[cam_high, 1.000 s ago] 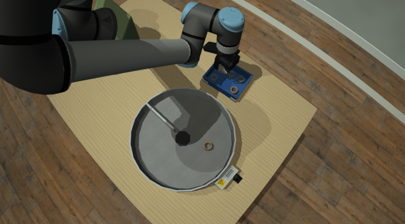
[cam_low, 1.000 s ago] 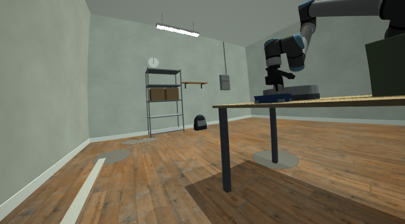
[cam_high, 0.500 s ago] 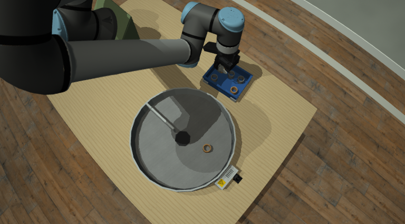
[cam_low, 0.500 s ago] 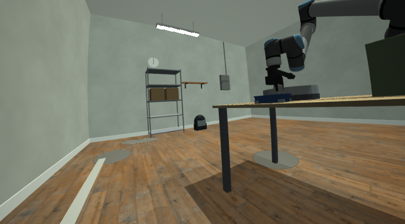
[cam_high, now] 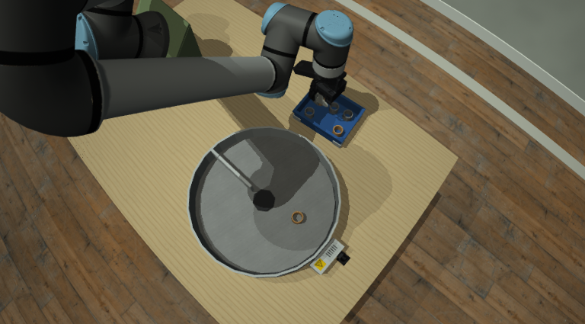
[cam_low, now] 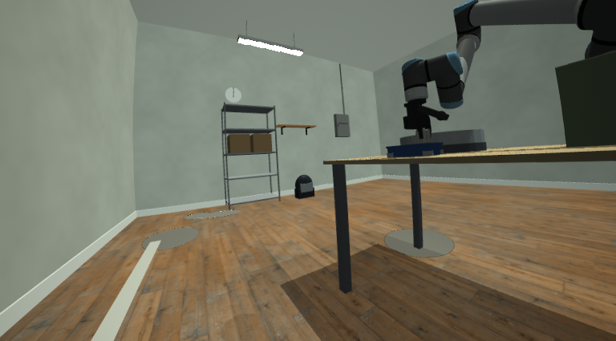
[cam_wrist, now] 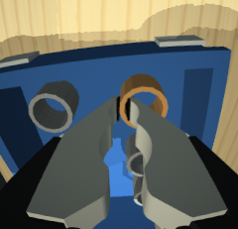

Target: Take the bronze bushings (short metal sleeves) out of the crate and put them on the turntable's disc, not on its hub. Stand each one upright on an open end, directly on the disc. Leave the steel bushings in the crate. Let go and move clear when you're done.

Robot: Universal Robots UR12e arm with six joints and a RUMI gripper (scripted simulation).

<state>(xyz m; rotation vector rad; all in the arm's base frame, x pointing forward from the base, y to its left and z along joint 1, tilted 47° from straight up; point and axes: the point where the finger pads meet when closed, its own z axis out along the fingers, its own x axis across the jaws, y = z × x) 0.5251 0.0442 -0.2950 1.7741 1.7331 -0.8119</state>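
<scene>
My gripper point(cam_high: 324, 104) point(cam_low: 423, 137) point(cam_wrist: 122, 97) is down in the blue crate point(cam_high: 317, 129) point(cam_low: 404, 151) point(cam_wrist: 119, 57). Its fingertips are shut on the near side wall of an upright bronze bushing point(cam_wrist: 141, 81), one tip inside the ring and one outside. In the top view the gripper hides that bushing. Another bronze bushing point(cam_high: 338, 133) stands at the crate's front corner. One steel bushing point(cam_high: 309, 116) point(cam_wrist: 65, 90) stands to the left; two more stand behind the right finger in the wrist view. A bronze bushing point(cam_high: 292, 218) stands on the turntable's disc point(cam_high: 232, 225).
The turntable's dark hub point(cam_high: 263, 200) is at its centre, with a thin rod point(cam_high: 232, 168) running from the rim towards it. A raised rim surrounds the disc. A small control box point(cam_high: 327, 256) sits at the rim. A green panel point(cam_high: 172, 33) stands behind the forearm.
</scene>
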